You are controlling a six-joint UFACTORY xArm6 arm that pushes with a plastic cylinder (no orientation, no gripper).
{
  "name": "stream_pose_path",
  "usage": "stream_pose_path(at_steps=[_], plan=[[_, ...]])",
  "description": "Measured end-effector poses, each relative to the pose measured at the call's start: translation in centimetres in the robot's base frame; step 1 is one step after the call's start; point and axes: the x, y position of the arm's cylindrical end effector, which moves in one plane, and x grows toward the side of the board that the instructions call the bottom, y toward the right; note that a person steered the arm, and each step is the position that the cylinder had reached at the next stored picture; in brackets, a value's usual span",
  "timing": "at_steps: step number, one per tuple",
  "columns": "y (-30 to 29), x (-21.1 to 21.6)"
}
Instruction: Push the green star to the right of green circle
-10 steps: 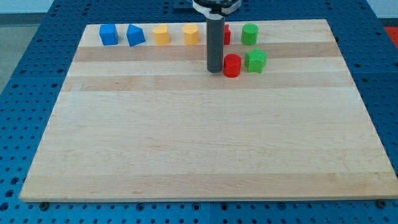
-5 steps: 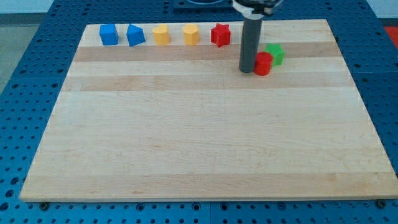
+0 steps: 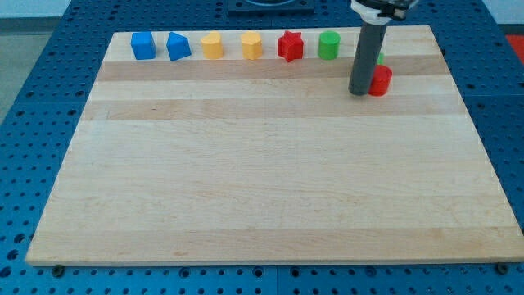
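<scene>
Red cylinder (image 3: 380,81) touches my tip (image 3: 359,93); green star (image 3: 380,59) barely shows behind; no writing.

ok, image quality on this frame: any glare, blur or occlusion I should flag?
Camera view: lighting is even and diffuse, with no glare on the wooden board; focus is sharp across the block row. The rod hides most of the green star, leaving only a sliver visible. My tip sits directly left of the red cylinder, throwing just a faint shadow. The rod's top is cropped by the frame edge.
</scene>
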Motion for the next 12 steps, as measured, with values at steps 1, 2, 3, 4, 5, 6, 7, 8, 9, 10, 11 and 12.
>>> stream_pose_path(at_steps=[1,2,3,4,5,6,7,8,9,10,11,12], plan=[[0.2,0.0],[0.5,-0.2],[0.6,0.2],[1.1,0.2],[1.4,0.2],[1.4,0.2],[1.4,-0.2],[1.4,-1.0],[1.4,-1.5],[1.4,-2.5],[1.6,-2.9],[2.0,-3.0]])
